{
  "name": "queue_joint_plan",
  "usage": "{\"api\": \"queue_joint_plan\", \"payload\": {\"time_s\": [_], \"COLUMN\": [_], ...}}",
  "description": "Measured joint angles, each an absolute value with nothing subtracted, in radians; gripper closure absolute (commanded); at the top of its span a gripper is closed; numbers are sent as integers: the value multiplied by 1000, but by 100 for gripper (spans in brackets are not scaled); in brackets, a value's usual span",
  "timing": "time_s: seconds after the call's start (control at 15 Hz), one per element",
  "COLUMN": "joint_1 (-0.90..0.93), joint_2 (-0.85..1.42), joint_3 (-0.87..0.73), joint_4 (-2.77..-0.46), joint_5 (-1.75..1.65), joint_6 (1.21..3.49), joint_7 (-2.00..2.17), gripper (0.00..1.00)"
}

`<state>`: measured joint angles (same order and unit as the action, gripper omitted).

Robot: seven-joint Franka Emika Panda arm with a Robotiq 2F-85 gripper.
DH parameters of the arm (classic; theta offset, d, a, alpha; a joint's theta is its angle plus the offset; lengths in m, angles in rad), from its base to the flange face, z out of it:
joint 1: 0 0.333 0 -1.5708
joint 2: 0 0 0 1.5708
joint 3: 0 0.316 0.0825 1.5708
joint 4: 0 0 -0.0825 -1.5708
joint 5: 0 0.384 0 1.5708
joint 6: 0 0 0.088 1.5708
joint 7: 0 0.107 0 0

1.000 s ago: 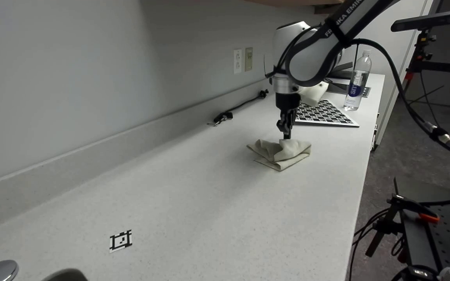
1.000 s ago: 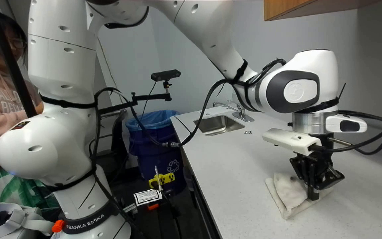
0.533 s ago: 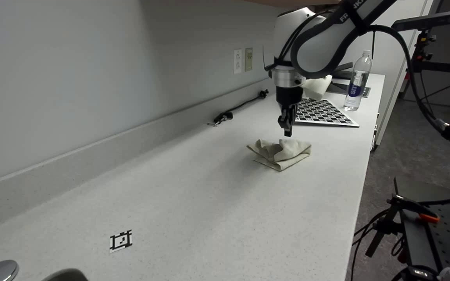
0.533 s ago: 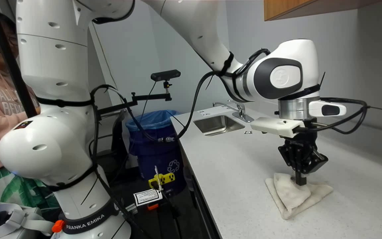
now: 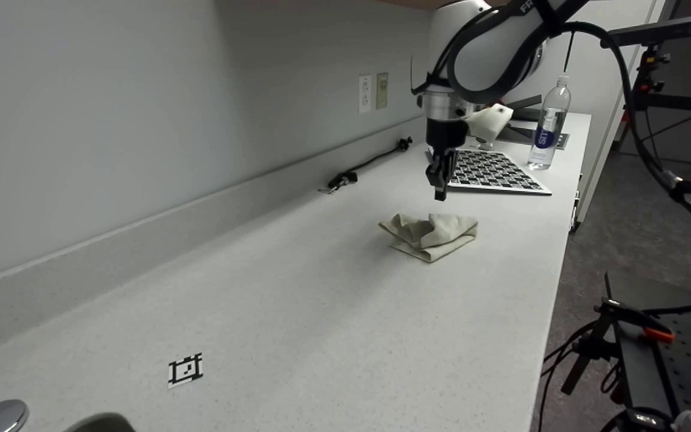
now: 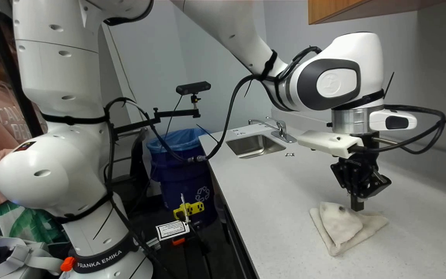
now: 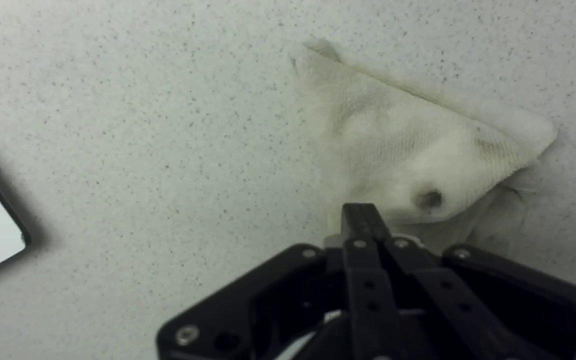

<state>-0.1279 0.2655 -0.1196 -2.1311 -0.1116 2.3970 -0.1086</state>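
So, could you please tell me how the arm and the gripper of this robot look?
The arm is white and rounded, with a dark grey wrist panel. A black base band reads FRANKA EMIKA in white letters. A black cable is tied to the arm with black straps. Under a silver collar, the gripper is black and angular, with narrow fingers and silver screws.

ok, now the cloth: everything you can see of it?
The cloth is off-white and looks like soft fabric, finely ribbed in the wrist view. It's folded in layers, a rumpled flap raised over a flatter layer. A dark spot marks the flap near an edge; stain, hole or dent, I can't tell. The cloth lies on the speckled counter. The shut gripper hangs apart from it, holding nothing.
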Motion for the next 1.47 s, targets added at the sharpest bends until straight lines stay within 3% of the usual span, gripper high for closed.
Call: {"api": "queue_joint_plan", "payload": {"time_s": [1.47], "joint_1": [-184], "joint_2": [466], "joint_3": [-107], "joint_4": [-2021], "joint_5": [97], "joint_6": [2390], "joint_7": [-171], "gripper": [100]}}
